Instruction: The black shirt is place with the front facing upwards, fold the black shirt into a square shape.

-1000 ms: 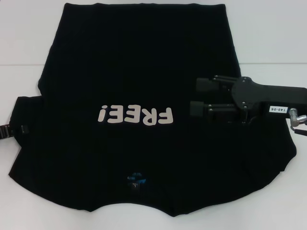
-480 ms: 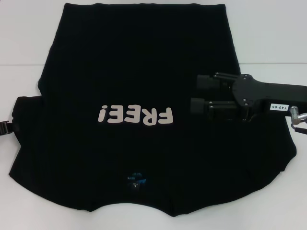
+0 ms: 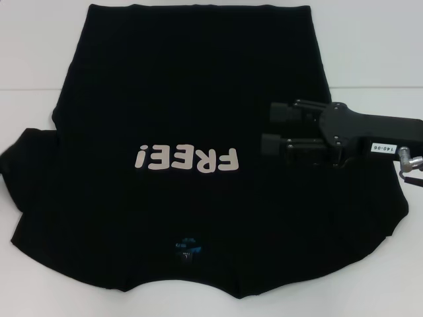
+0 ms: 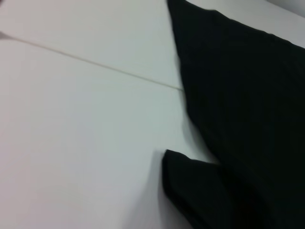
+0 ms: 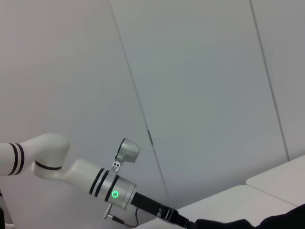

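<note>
The black shirt [image 3: 192, 99] lies flat on the white table [image 3: 370, 53], front up. Its white "FREE!" lettering [image 3: 187, 159] and the small blue neck label [image 3: 187, 247] sit toward the near edge. My right gripper [image 3: 277, 129] reaches in from the right over the shirt's right side, open, with nothing between its fingers. My left gripper holds the left sleeve [image 3: 20, 155]. The left wrist view shows the shirt's edge [image 4: 248, 95] and the sleeve [image 4: 200, 191]. Only in the right wrist view does my left gripper [image 5: 164, 214] appear, far off by the shirt [image 5: 271, 222].
A thin seam [image 3: 370, 88] crosses the table on both sides of the shirt. Bare table shows left, right and behind the shirt. The right wrist view looks at grey wall panels [image 5: 200, 95] and my white left arm [image 5: 86, 174].
My left gripper, earlier at the left sleeve by the picture's left edge, has gone out of the head view and now holds the sleeve. The right gripper has barely shifted.
</note>
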